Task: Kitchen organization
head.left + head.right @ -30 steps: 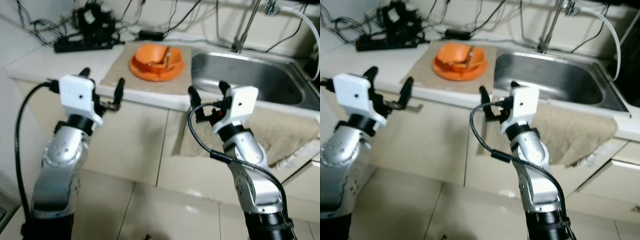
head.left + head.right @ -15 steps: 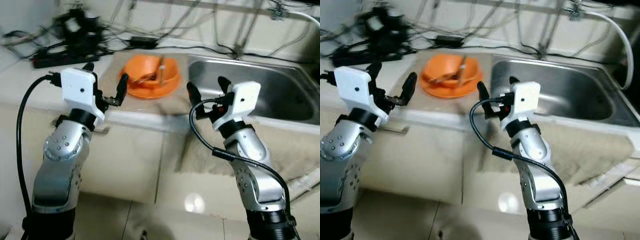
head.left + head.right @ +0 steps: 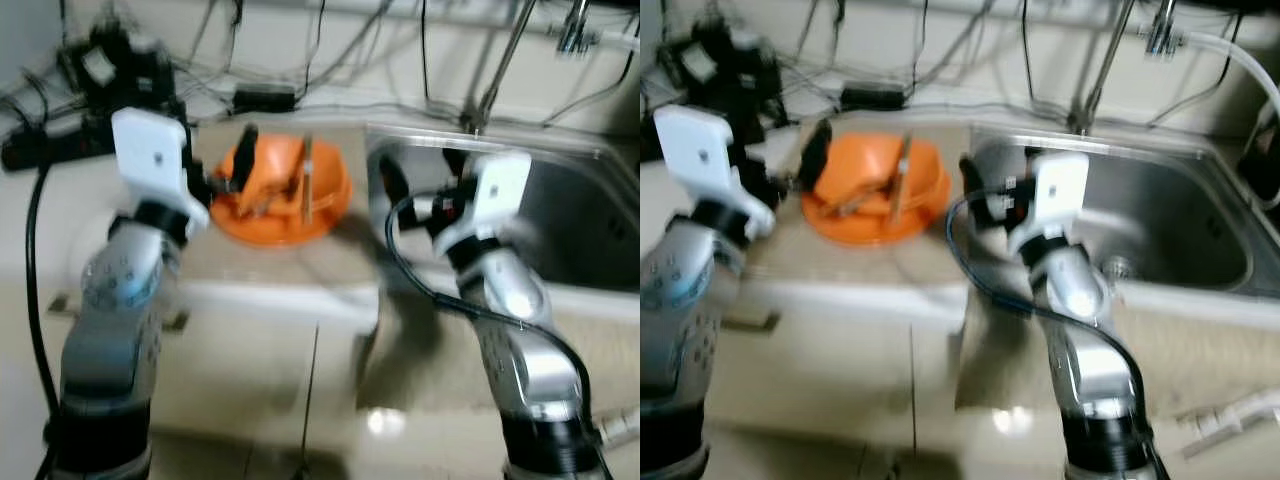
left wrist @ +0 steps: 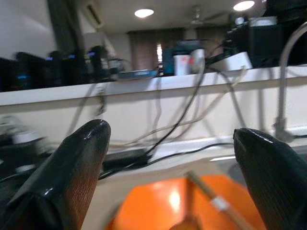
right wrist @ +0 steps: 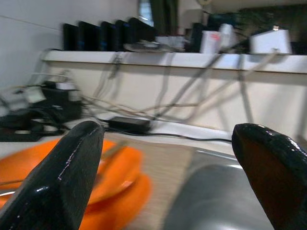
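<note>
On the tabletop (image 3: 300, 275), just left of the steel sink (image 3: 1170, 225), sits the orange bowl stack (image 3: 285, 190), resting on a beige mat (image 3: 880, 255) with a wooden-handled utensil (image 3: 308, 180) leaning inside it. Up comes the left gripper (image 3: 215, 165), raised right at the bowl stack's left edge, fingers spread wide with nothing between them; its wrist view looks straight over the orange rim between the two black fingers (image 4: 72, 177). Over on the other side, the right gripper (image 3: 985, 195) hovers at the sink's near left corner, fingers (image 5: 67, 177) likewise parted and empty. Behind the bowl stack, a tangle of black cables (image 3: 260, 95) runs along the wall. Both eye views are blurred.
</note>
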Motion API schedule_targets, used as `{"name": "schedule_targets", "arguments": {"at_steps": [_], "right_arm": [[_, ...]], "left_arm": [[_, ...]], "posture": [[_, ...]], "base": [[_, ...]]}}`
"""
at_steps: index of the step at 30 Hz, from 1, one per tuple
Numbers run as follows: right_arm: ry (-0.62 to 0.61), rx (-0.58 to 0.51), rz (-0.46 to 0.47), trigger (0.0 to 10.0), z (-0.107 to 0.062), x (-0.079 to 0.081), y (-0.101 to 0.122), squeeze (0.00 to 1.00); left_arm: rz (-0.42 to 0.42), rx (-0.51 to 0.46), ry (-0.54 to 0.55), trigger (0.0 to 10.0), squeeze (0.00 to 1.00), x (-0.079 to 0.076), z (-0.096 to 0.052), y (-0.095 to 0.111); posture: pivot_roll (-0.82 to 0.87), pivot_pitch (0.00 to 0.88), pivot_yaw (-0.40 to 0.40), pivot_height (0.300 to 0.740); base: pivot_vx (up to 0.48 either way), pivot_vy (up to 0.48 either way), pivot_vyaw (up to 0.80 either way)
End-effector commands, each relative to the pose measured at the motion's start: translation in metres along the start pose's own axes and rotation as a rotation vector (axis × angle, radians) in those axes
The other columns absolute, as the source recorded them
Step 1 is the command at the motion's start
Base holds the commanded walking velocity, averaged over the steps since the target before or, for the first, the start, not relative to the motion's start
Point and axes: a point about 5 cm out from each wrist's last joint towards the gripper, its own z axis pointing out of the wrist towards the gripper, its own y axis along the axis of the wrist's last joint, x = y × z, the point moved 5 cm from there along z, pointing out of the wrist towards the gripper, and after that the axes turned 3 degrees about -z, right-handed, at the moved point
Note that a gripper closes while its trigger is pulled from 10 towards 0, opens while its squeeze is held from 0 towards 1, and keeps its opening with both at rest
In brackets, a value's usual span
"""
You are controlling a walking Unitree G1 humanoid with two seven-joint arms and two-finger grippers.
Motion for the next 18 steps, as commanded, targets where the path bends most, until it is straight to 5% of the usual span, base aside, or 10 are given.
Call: {"name": "schedule_targets", "arguments": {"at_steps": [1, 5, 18], "right_arm": [[-0.024, 0.007, 0.015, 10.0, -0.003, -0.009, 0.003, 0.0], [-0.021, 0.013, 0.012, 10.0, -0.003, -0.008, 0.002, 0.0], [-0.025, 0.034, 0.051, 10.0, -0.006, -0.005, 0.0, 0.0]], "left_arm": [[-0.014, -0.013, -0.048, 10.0, 0.0, -0.013, 0.003, 0.005], [-0.019, -0.006, -0.062, 10.0, 0.0, -0.015, 0.003, 0.004], [-0.087, 0.019, -0.16, 10.0, 0.0, -0.027, 0.002, 0.009]], "posture": [[-0.02, 0.0, -0.02, 0.74], [-0.02, 0.0, -0.018, 0.74], [-0.02, 0.0, -0.018, 0.74]], "base": [[0.424, 0.0, -0.57], [0.412, 0.0, -0.8], [0.047, 0.0, 0.0]]}}
